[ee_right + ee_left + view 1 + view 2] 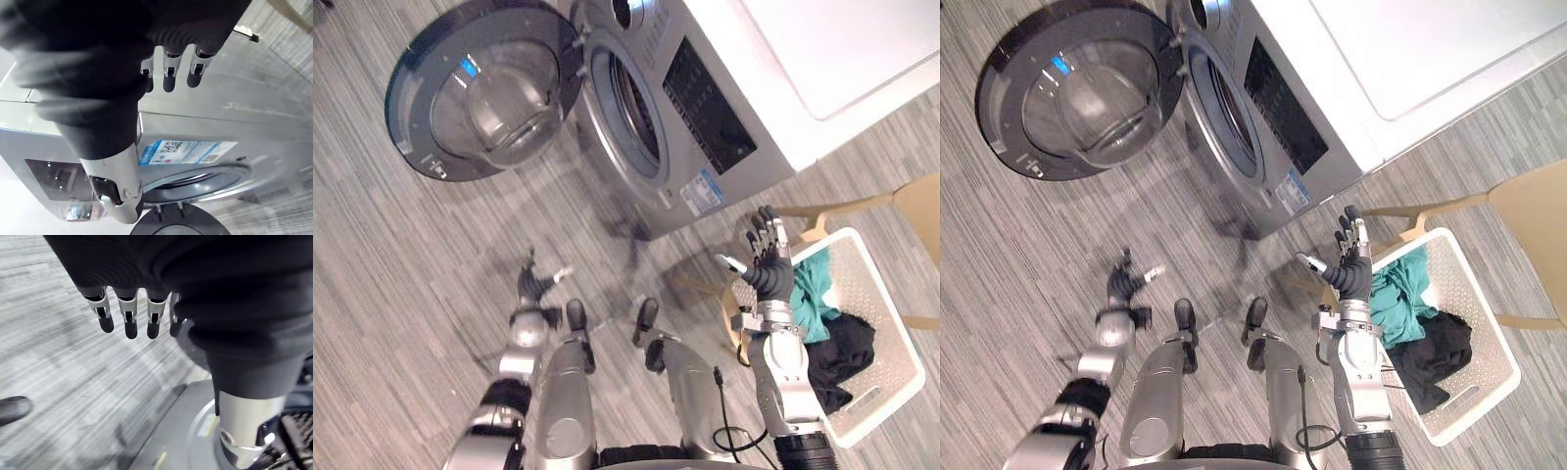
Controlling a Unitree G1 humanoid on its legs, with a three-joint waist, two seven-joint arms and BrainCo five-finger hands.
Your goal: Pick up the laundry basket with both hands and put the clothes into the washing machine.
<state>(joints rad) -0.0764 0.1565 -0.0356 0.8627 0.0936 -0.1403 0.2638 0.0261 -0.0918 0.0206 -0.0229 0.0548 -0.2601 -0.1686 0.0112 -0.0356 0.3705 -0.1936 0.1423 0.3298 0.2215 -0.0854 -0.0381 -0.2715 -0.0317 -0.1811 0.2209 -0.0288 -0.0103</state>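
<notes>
A white laundry basket (886, 367) stands on a chair at the right, holding teal clothes (815, 292) and black clothes (840, 354). My right hand (767, 259) hovers just left of the basket's rim with fingers straight, holding nothing; the same open right hand (1350, 262) shows in the right eye view. My left hand (534, 285) hangs over bare floor at the lower left, fingers relaxed and empty. The silver washing machine (705, 117) stands ahead with its round door (484, 88) swung wide open and the drum opening (631, 113) exposed.
A light wooden chair (911, 211) stands under the basket at the right edge. A white panel (842, 49) is the top of the washer. Grey striped floor (401, 274) spreads between the washer door and my left hand.
</notes>
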